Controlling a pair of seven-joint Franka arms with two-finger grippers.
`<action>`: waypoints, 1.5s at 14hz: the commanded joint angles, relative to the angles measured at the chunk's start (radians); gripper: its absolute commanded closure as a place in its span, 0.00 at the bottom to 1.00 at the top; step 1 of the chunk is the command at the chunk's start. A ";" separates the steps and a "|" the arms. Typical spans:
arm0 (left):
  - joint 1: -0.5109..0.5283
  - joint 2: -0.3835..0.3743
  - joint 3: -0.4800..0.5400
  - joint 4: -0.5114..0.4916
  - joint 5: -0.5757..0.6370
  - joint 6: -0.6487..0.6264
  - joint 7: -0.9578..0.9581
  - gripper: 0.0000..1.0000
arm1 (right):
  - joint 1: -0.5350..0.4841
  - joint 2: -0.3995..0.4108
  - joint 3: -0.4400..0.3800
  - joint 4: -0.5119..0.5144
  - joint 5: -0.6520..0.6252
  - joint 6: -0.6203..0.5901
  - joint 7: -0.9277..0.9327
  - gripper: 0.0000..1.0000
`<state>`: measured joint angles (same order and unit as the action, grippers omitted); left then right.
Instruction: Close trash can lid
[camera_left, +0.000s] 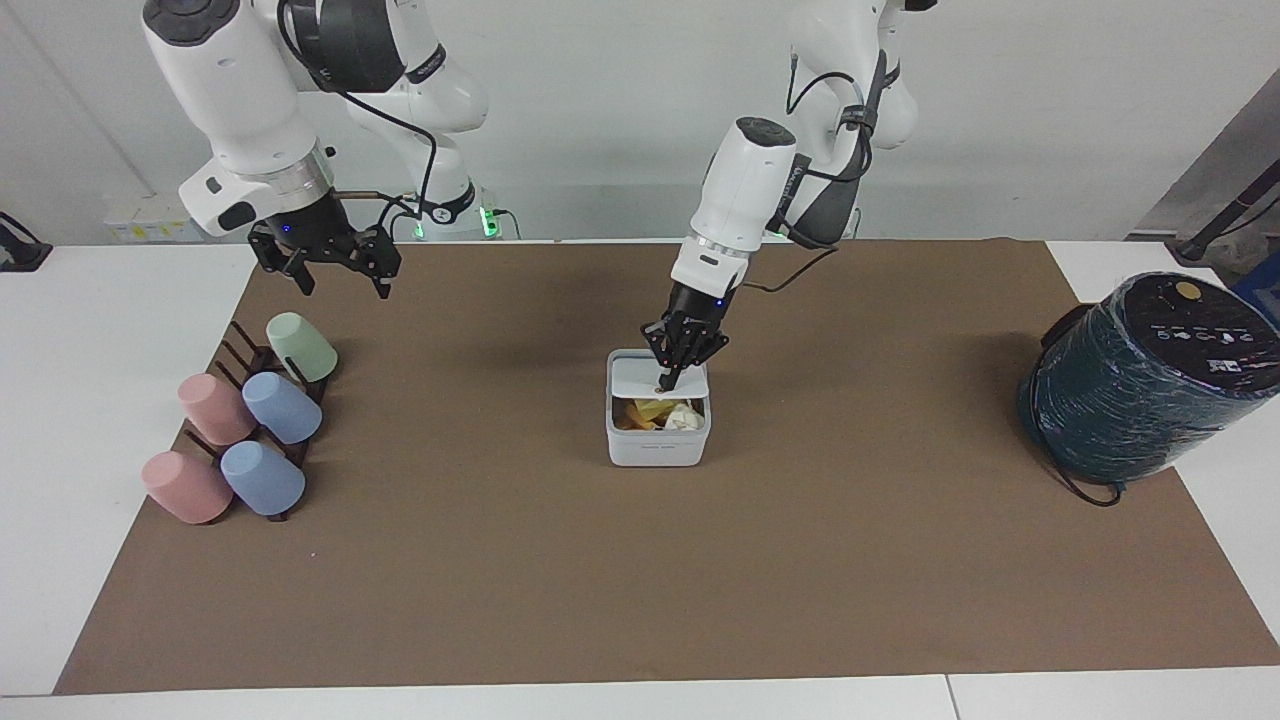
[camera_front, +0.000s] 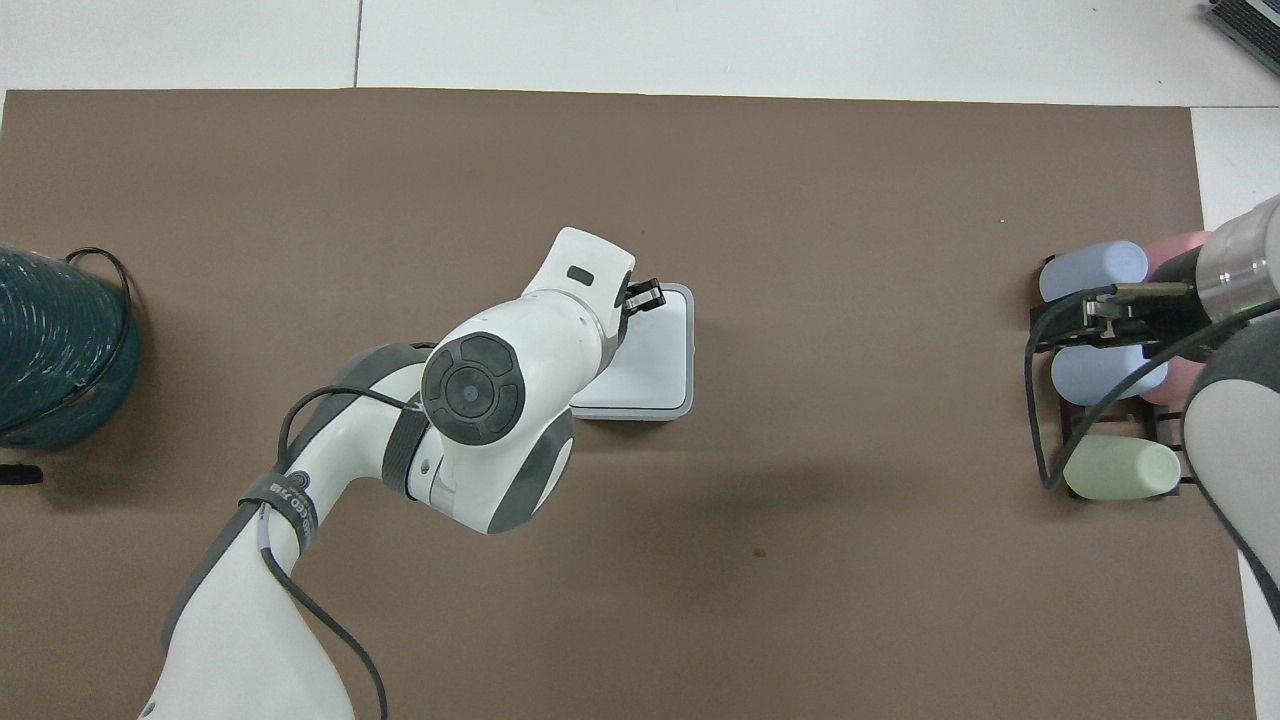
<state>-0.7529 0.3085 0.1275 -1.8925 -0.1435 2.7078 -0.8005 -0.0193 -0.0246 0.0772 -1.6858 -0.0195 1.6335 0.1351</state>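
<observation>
The small white trash can (camera_left: 657, 447) stands on the brown mat at the middle of the table, with yellow, orange and white scraps (camera_left: 662, 414) showing in its half nearer the camera. Its white lid (camera_left: 637, 378) is hinged at the edge nearer the robots and tilts low over the opening, partly down. My left gripper (camera_left: 667, 384) is shut, its tip pressing on top of the lid. In the overhead view the lid (camera_front: 655, 360) covers nearly the whole can (camera_front: 690, 400), with the left gripper (camera_front: 645, 297) over its edge farthest from the robots. My right gripper (camera_left: 340, 268) waits open in the air above the cup rack.
A dark rack with several pink, blue and green cups (camera_left: 250, 420) lies at the right arm's end of the mat; it also shows in the overhead view (camera_front: 1110, 370). A large dark teal cylinder (camera_left: 1140, 380) with a cable stands at the left arm's end.
</observation>
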 joint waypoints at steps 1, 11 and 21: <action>0.010 0.069 -0.003 0.015 -0.018 0.050 0.012 1.00 | -0.007 -0.011 0.006 -0.011 0.004 -0.004 0.012 0.00; 0.075 0.038 0.004 0.282 -0.005 -0.434 0.023 0.99 | -0.007 -0.011 0.006 -0.011 0.004 -0.004 0.012 0.00; 0.409 -0.061 0.012 0.355 0.011 -0.873 0.585 0.88 | -0.007 -0.011 0.006 -0.011 0.004 -0.004 0.012 0.00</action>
<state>-0.4123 0.2612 0.1477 -1.5555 -0.1417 1.9063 -0.3277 -0.0193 -0.0246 0.0772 -1.6858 -0.0195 1.6335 0.1351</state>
